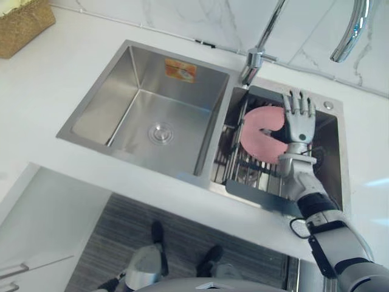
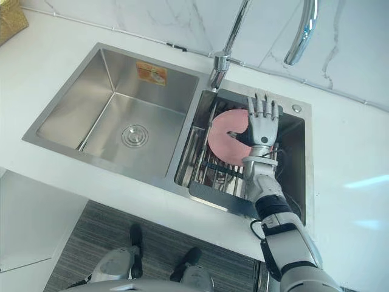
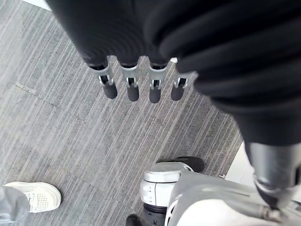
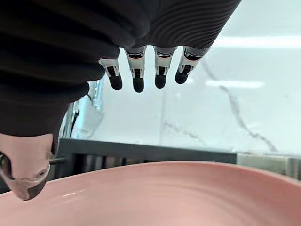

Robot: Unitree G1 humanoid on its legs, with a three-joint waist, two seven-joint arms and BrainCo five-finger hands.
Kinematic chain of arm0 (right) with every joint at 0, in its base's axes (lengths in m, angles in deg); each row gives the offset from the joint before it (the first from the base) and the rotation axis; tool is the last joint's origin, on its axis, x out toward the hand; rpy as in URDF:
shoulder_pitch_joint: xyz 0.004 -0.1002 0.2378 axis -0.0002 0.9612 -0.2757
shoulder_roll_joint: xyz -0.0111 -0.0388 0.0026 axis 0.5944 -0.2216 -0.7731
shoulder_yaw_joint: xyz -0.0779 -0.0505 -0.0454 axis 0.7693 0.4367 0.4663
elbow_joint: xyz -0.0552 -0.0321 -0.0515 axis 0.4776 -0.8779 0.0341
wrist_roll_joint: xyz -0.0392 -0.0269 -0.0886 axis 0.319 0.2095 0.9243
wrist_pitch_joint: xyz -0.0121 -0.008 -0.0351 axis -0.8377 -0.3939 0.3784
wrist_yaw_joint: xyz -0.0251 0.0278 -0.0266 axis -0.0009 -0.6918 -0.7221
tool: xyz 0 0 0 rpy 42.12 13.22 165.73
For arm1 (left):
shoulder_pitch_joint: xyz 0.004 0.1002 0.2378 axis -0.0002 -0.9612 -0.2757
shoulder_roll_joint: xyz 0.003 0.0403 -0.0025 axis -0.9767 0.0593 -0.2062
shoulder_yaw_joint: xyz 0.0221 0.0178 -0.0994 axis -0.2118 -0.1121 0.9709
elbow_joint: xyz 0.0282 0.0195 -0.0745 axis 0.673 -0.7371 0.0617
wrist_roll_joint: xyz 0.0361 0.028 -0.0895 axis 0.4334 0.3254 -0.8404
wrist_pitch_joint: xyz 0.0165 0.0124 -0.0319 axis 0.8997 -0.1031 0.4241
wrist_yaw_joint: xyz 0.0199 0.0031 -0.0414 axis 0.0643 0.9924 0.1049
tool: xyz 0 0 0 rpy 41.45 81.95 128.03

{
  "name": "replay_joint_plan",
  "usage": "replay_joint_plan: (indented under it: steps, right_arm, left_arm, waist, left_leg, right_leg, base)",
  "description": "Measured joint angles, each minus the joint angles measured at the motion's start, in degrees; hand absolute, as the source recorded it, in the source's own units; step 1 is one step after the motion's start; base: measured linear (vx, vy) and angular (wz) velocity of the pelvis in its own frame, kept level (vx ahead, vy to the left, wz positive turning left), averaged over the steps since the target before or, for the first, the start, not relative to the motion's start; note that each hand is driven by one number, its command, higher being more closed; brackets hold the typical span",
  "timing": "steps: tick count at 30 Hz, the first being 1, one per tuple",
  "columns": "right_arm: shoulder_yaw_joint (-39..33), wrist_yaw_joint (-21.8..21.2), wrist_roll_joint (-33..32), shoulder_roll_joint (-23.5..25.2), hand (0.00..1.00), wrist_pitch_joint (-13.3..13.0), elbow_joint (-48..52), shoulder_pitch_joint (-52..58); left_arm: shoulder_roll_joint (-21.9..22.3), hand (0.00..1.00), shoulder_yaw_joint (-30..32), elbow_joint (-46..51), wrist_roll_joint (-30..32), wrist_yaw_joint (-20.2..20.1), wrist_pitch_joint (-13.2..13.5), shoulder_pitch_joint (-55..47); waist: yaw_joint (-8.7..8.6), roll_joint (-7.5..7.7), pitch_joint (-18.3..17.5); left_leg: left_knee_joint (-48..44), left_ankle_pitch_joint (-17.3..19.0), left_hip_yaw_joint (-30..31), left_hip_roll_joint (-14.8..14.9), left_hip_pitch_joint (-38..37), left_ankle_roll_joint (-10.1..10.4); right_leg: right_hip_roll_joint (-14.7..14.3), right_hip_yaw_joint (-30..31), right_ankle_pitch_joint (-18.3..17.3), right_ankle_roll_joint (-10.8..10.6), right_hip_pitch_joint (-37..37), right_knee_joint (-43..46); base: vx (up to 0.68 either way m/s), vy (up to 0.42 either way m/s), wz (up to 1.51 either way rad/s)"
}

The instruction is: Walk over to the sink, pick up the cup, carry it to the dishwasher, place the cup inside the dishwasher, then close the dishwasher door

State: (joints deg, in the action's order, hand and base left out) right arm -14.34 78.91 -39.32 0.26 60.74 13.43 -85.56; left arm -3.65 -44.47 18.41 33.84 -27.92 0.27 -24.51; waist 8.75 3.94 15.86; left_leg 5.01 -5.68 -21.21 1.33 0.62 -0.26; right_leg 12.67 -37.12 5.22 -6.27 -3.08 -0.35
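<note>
my right hand [image 1: 299, 126] hovers with fingers straight and spread, gripping nothing, over the pink cup [image 1: 258, 135], which lies on the wire rack [image 1: 242, 167] in the sink's smaller basin [image 1: 331, 155], while my left hand [image 3: 132, 84] hangs loose-fingered and empty above the grey floor [image 3: 70, 141].

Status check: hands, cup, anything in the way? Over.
Right hand open, fingers straight, over the pink cup, not gripping. Left hand open, hanging over the floor. Cup sits in the rack in the right basin. Faucet stands behind it.
</note>
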Motion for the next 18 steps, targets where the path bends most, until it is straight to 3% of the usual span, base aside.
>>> replay_joint_plan:
  steps: [5, 8, 11, 13, 18]
  right_arm:
    - [-2.5, -1.8, -5.4, -0.2, 0.00, -6.2, 4.7, 3.3]
    - [-3.9, -5.5, -7.7, -0.2, 0.00, -9.0, 8.6, 5.2]
    - [-4.7, -12.4, -9.9, -1.1, 0.00, -11.5, 15.3, 7.7]
    - [-4.8, -19.4, -11.5, -2.8, 0.00, -13.8, 19.8, 10.0]
    - [-7.3, -29.3, -14.9, -5.9, 0.00, -17.7, 24.8, 16.2]
  left_arm:
    - [0.0, 0.00, 0.1, 0.0, 0.0, 0.5, -0.1, -0.1]
    - [0.1, 0.00, 0.6, 0.0, 0.0, 0.4, -0.3, -0.4]
    - [0.3, 0.00, 1.2, 0.0, 0.1, 0.2, -0.9, -0.7]
    - [0.1, 0.00, 1.8, 0.0, 0.1, 0.2, -0.9, -1.1]
    - [-0.3, 0.00, 3.4, -0.1, 0.3, 0.2, -1.0, -2.5]
  waist:
    - [-0.53, 0.01, 0.0]
    - [-1.21, 0.03, 0.0]
    - [-1.42, 0.43, -0.3]
    - [-2.16, 1.22, -0.9]
    - [-4.18, 3.45, -3.1]
  left_leg:
    - [0.0, 0.4, -0.9, 0.3, -0.8, 0.6]
    - [0.0, 0.6, -1.3, 0.3, -1.5, 0.6]
    - [0.0, 1.1, -2.7, 0.4, -2.6, 0.7]
    - [0.0, 1.3, -3.8, 0.4, -3.2, 0.6]
    - [0.0, 1.8, -5.9, 0.4, -4.8, 1.0]
  right_leg:
    - [0.0, 0.9, -0.2, 0.1, -0.2, 0.0]
    - [0.0, 1.1, -0.2, 0.0, -0.8, -0.2]
    - [0.0, 2.4, -0.2, -0.1, -1.2, -0.2]
    - [-0.1, 3.4, -0.1, -0.2, -1.2, -0.4]
    - [-0.1, 5.4, 0.1, -0.3, -1.3, -0.6]
  base:
    - [-0.01, -0.008, -0.09]
    - [0.00, -0.005, -0.03]
    - [0.02, -0.017, -0.21]
    - [0.04, -0.023, -0.22]
    - [0.05, -0.026, -0.25]
